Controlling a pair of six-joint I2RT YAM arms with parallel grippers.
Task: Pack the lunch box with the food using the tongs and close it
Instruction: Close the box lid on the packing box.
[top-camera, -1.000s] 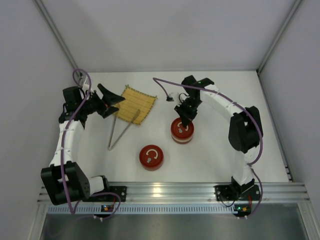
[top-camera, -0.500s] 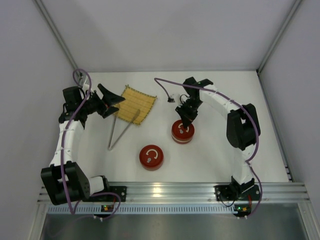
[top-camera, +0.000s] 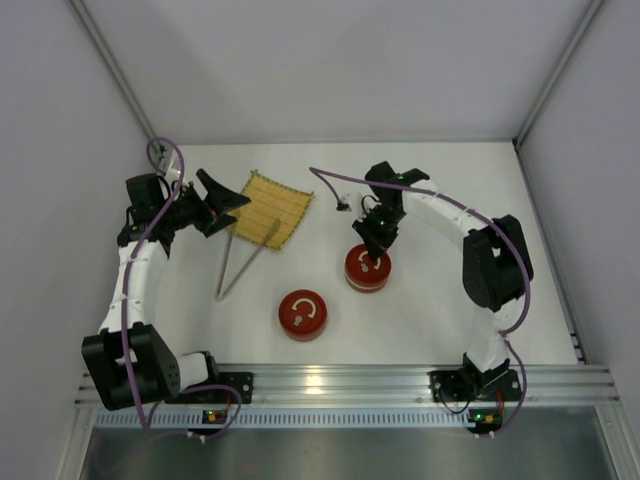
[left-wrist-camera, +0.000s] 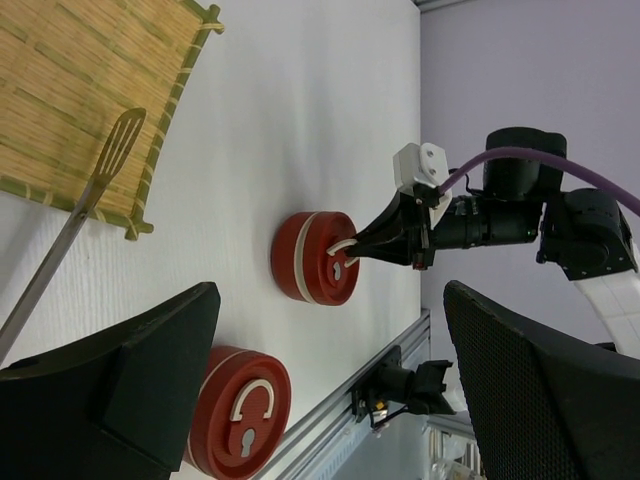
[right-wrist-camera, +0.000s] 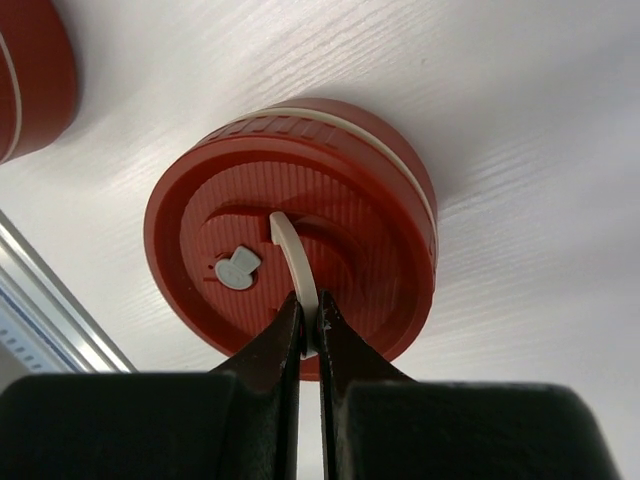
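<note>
The lunch box (right-wrist-camera: 350, 250) is red plastic with a soft sheen, its lid ribbed in fine straight lines, and it carries a smooth cream plastic handle (right-wrist-camera: 290, 250); the second red container (top-camera: 302, 314) looks the same. The mat (left-wrist-camera: 70, 80) is yellow woven reed, rough and matt. The tongs (left-wrist-camera: 112, 155) are bright bare metal. The table (right-wrist-camera: 520, 120) is matt white with faint wood grain. The left gripper (left-wrist-camera: 332, 300) has matt black fingers (left-wrist-camera: 540, 400) with a fine dimpled texture. The right gripper (right-wrist-camera: 308, 325) is smooth black plastic.
</note>
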